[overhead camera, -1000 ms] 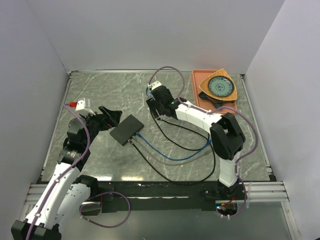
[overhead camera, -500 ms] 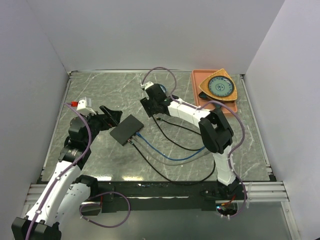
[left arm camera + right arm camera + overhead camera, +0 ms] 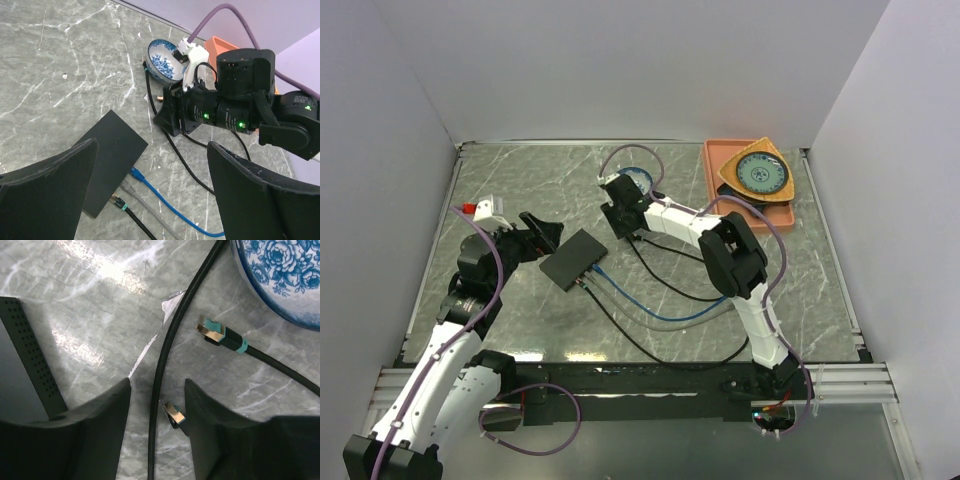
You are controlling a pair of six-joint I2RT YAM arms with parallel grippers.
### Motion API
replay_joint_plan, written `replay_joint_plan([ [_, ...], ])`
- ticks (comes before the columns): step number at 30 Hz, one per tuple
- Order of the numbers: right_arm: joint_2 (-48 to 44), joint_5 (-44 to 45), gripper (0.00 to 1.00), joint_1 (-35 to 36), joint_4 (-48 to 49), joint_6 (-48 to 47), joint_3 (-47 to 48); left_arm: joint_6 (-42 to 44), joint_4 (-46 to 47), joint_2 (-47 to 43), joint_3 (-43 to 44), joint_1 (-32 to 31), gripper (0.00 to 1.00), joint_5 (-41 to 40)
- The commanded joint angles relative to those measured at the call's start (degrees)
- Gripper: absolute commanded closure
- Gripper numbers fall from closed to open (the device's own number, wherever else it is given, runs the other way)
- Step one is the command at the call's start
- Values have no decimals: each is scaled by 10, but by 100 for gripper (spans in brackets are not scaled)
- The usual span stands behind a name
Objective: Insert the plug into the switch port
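Note:
The switch (image 3: 574,258) is a flat black box lying on the marble table left of centre; it also shows in the left wrist view (image 3: 107,167). Blue (image 3: 136,175), grey (image 3: 127,187) and black (image 3: 119,201) plugs sit at its near edge. My left gripper (image 3: 542,232) is open and empty, hovering just left of the switch. My right gripper (image 3: 619,222) is closing, low over the table right of the switch. Between its fingers (image 3: 220,435) lie a black cable (image 3: 162,385) and a loose metal-tipped plug (image 3: 175,416) beside the right finger. A second loose plug (image 3: 212,332) with a teal boot lies beyond.
A blue-and-white bowl (image 3: 638,180) stands just behind the right gripper. An orange tray (image 3: 712,185) with a patterned plate (image 3: 763,172) is at the back right. Black, blue and grey cables (image 3: 660,310) loop across the table's middle towards the right arm's base.
The right arm has swung left, bringing its gripper closer to the switch and uncovering the bowl. The left arm and the switch have not moved.

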Motion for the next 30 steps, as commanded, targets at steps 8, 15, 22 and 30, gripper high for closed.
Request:
replay_joint_plan([
  [8,59,-7,69,0,-56,12,79,12,-7,-17,28,2,4,-15],
  [15,62,-36,100,-1,-69,-1,80,11,-12,-28,31,2,4,-16],
  [22,18,-35,100,-1,-42,-3,22,6,-10,-33,29,2,4,-10],
  [30,-92,-45,100,-1,-12,1,-54,-4,-1,-27,22,2,4,1],
])
